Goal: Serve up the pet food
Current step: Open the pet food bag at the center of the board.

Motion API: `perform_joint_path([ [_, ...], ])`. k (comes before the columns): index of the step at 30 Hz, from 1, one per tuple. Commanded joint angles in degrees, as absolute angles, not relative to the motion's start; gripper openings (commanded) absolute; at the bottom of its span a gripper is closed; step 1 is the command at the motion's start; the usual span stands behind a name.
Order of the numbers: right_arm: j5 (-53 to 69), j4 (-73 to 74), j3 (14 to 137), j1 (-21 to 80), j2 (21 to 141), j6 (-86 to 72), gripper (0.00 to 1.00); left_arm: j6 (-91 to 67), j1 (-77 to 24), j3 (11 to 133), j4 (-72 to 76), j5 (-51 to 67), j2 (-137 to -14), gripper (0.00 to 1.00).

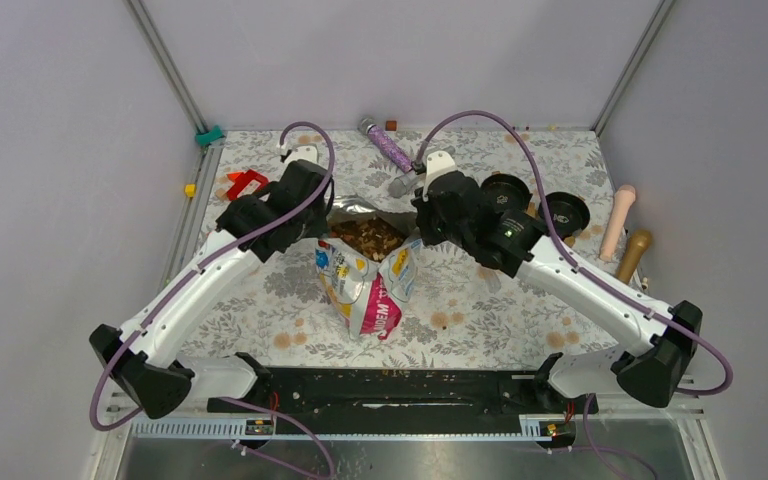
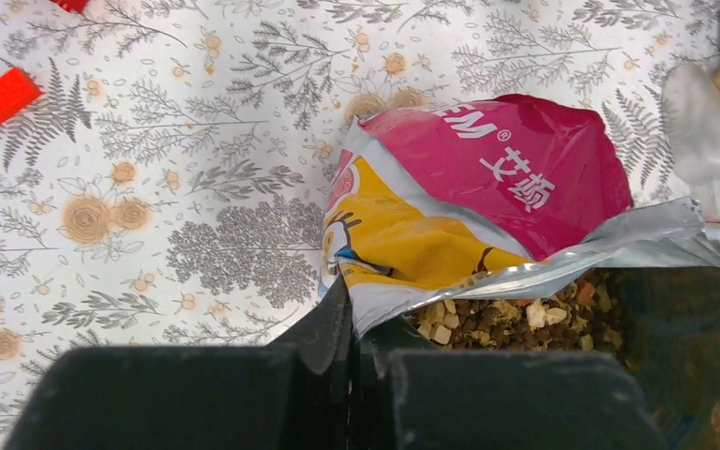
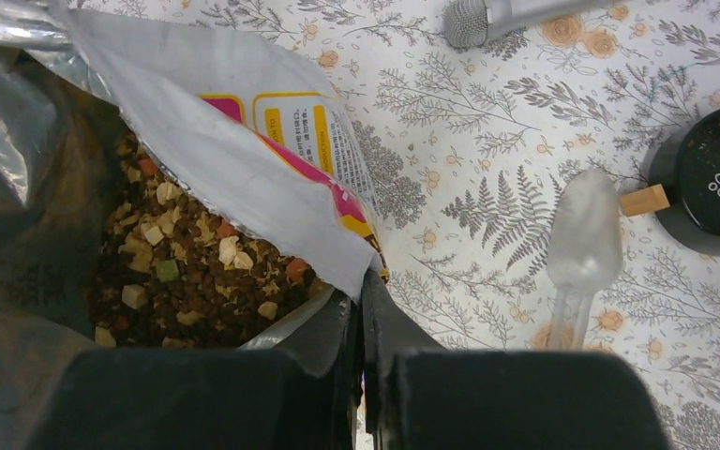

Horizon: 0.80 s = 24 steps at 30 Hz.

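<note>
- The pet food — loose, light, dry kibble — lies in the open mouth of the bag; likely better scooped or poured than pinched.
- The bag looks thin, glossy, probably slippery; its rim is the handhold.
- The left gripper and right gripper each pinch that rim, at opposite sides.
- A clear scoop lies right of the bag, black bowls beyond.

Yellow, white, magenta on bag, silver lining. Brown, tan, bits of green, orange in kibble. Grey fern, beige rose print on tablecloth. Black bowl, white paw mark. Red block.
</note>
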<state>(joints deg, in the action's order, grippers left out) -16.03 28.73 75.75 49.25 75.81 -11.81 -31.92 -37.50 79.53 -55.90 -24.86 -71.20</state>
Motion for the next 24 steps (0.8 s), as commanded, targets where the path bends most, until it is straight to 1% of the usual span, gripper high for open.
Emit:
perform_joint_path([
  [1, -16.4, 26.5, 80.4, 47.2, 76.1, -11.6, 0.08, -27.1, -34.4, 86.6, -50.9, -32.1, -71.1, 0.0],
  [2, -15.6, 27.5, 80.6, 47.2, 76.1, -12.1, 0.14, -26.8, -34.4, 86.8, -51.2, -30.2, -71.3, 0.05],
  [3, -14.9, 28.3, 80.5, 47.1, 75.7, -12.7, 0.23, -26.2, -34.4, 86.6, -51.5, -27.7, -71.2, 0.19],
  [4, -13.8, 28.6, 80.1, 47.2, 75.0, -13.0, 0.35, -25.6, -34.4, 86.3, -51.5, -25.0, -70.8, 0.44],
  [5, -13.3, 28.7, 79.4, 47.2, 73.5, -13.2, 0.58, -24.9, -34.3, 86.0, -51.6, -21.9, -70.3, 0.7],
  [6, -13.9, 28.8, 78.5, 47.2, 72.2, -13.6, 0.79, -24.8, -34.3, 85.7, -51.6, -19.1, -69.6, 0.87],
  [7, -15.5, 28.9, 77.4, 47.2, 70.4, -14.1, 0.97, -24.9, -34.4, 85.3, -51.7, -16.7, -68.9, 0.96],
  [8, -17.6, 28.8, 75.9, 47.2, 68.3, -14.7, 0.99, -25.3, -34.4, 84.9, -51.8, -14.8, -68.0, 0.98],
  [10, -20.3, 28.5, 72.9, 47.2, 63.9, -15.7, 1.0, -25.8, -34.5, 84.0, -52.1, -13.0, -65.9, 0.99],
  [14, -20.1, 28.3, 67.3, 47.1, 54.7, -17.2, 0.99, -25.4, -34.5, 79.2, -50.8, -13.0, -59.0, 0.99],
  [20, -23.9, 31.6, 61.3, 47.1, 45.3, -22.2, 1.0, -25.4, -34.5, 67.1, -42.0, -16.5, -42.8, 0.99],
  [24, -32.4, 34.5, 57.8, 46.3, 44.2, -25.5, 0.99, -26.3, -34.5, 60.5, -40.0, -22.8, -35.7, 0.99],
])
